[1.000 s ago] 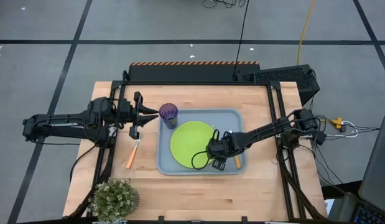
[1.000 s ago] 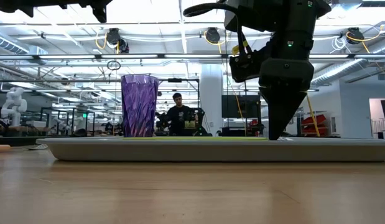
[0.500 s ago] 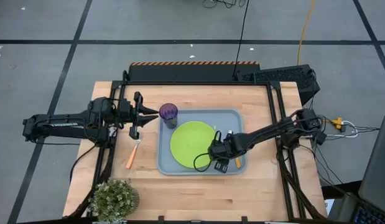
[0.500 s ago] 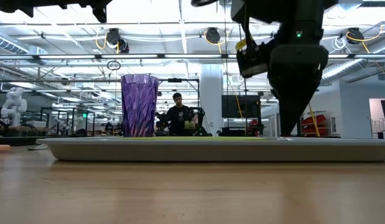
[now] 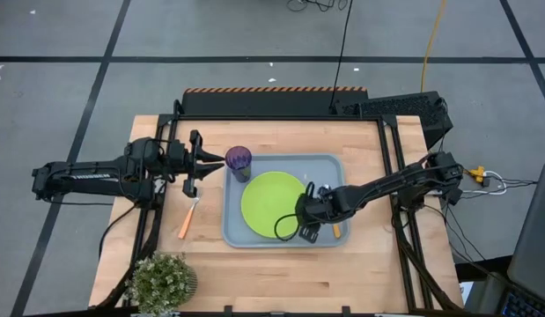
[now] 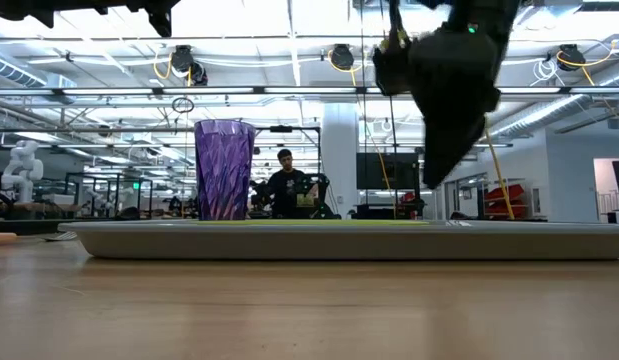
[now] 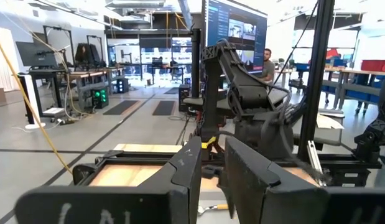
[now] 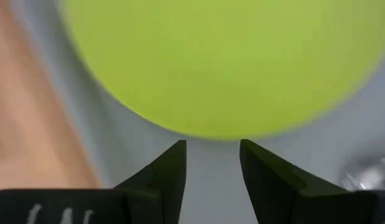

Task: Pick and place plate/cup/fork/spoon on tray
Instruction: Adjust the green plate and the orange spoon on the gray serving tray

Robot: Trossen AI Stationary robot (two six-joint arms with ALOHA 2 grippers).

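The lime-green plate lies flat in the grey-blue tray. The purple cup stands upright on the tray's far left corner. One orange-handled utensil lies in the tray to the right of the plate. Another lies on the table left of the tray. I cannot tell which is the fork and which the spoon. My right gripper hovers over the plate's right edge, open and empty, and also shows in the low view. My left gripper is slightly open, pointing at the cup from the left without touching it.
A potted plant stands at the table's near left corner. Bare wood lies in front of the tray and to its right. In the low view the tray's rim runs across the table. A person shows far behind the table.
My right gripper has risen from the tray floor beside the plate and tipped its fingers off vertical. The utensil right of the plate stays lying in the tray. The left arm, cup and plate have kept still.
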